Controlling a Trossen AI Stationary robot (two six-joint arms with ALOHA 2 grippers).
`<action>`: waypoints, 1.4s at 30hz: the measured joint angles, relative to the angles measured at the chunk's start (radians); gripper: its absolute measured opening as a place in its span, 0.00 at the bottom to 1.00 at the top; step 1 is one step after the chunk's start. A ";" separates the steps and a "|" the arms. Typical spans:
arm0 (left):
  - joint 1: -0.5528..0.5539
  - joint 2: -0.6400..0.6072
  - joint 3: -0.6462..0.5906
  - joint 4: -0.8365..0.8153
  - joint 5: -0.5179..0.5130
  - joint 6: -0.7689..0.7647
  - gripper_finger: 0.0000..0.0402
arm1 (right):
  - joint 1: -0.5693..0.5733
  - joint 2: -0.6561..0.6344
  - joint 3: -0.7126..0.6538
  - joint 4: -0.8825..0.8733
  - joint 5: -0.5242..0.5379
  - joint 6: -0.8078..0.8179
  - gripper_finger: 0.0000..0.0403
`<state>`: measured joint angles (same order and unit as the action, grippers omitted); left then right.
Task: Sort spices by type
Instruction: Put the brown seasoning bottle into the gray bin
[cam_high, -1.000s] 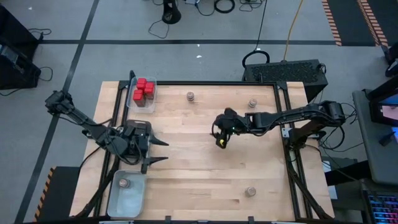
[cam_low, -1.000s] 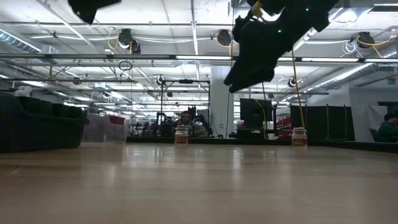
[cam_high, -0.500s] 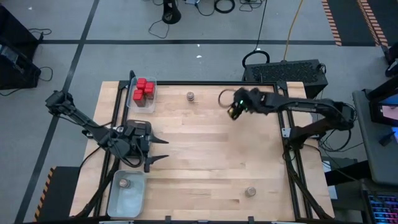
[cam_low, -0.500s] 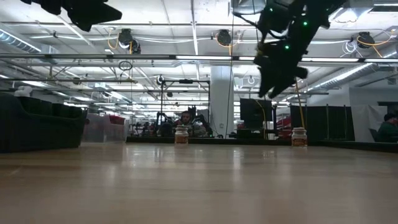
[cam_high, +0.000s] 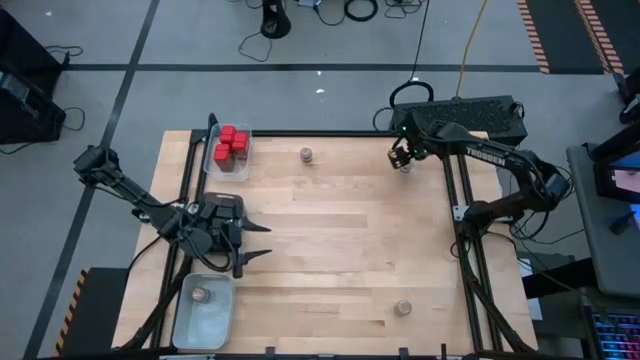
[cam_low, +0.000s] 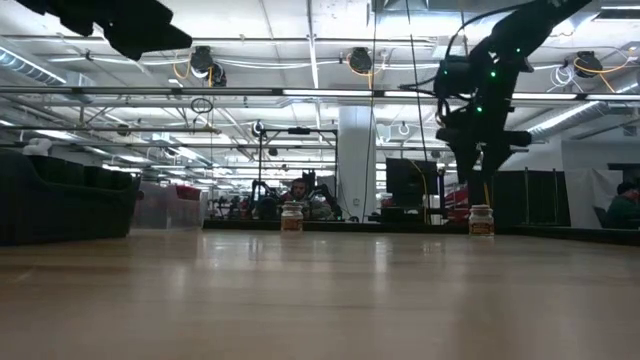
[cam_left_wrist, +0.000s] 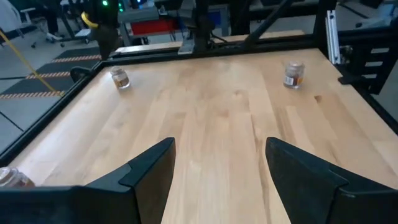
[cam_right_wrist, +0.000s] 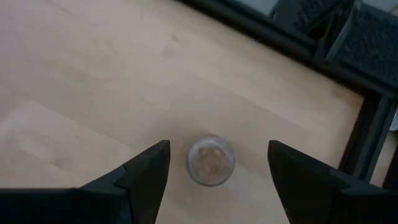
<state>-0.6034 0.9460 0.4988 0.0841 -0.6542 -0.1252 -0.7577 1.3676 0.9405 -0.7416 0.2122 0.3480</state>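
Hovering open-fingered over a small round jar (cam_right_wrist: 211, 160), likely light, rigid, slick-sided: best pinched across the body.

The high view looks straight down on the whole pale wooden desk (cam_high: 330, 240) and the grey floor around it. The low view sits at desk-top height, facing level across the boards into the workshop behind. The left wrist view looks forward and downward across the desk toward its far black-framed edge. The right wrist view looks almost straight down, close above a short round tan-lidded jar (cam_right_wrist: 211, 160), the same jar the high view shows at the back right (cam_high: 405, 167).
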 joint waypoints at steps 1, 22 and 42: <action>0.000 0.000 0.000 0.003 -0.002 0.000 0.64 | -0.005 0.005 0.000 -0.010 0.000 -0.004 0.63; 0.000 0.000 0.000 0.011 -0.005 -0.001 0.64 | 0.024 0.027 -0.163 0.156 -0.009 -0.029 0.63; 0.001 0.000 0.000 0.003 -0.005 0.009 0.64 | 0.171 -0.001 -0.327 0.438 0.025 0.003 0.63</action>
<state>-0.6028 0.9459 0.4988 0.0868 -0.6594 -0.1163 -0.5866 1.3666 0.6137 -0.3035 0.2370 0.3505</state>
